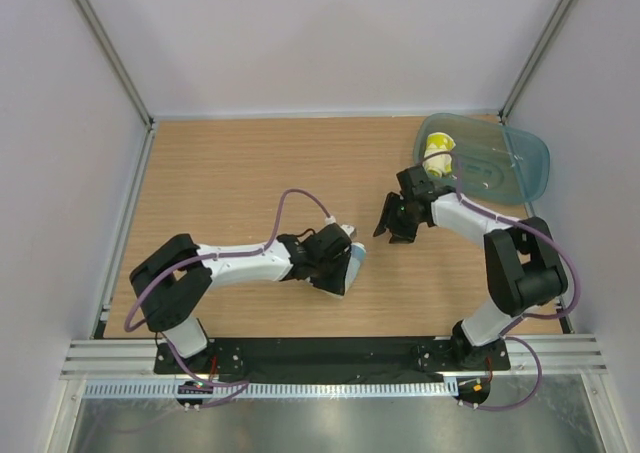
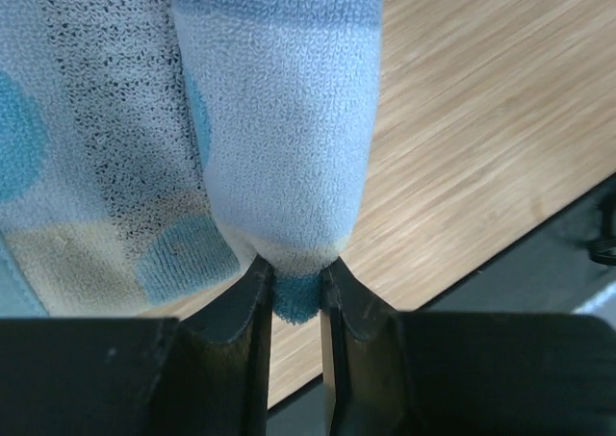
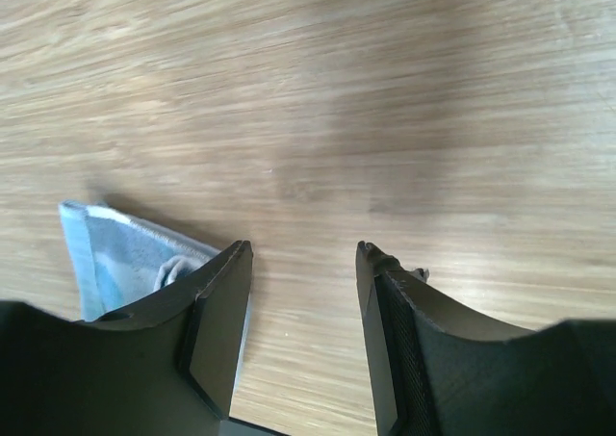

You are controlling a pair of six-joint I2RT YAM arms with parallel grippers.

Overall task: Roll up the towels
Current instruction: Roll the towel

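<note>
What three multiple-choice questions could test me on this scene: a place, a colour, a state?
1. The yellow towel is: A on a shelf; B in the teal tray; C on the floor.
2. The left gripper pinches a towel coloured: A red; B light blue; C green.
3. The right gripper is: A shut on a cup; B shut on the tray; C open, empty.
Answers: B, it lies rolled inside the tray; B, blue cloth between its fingers; C, only table between its jaws.
</note>
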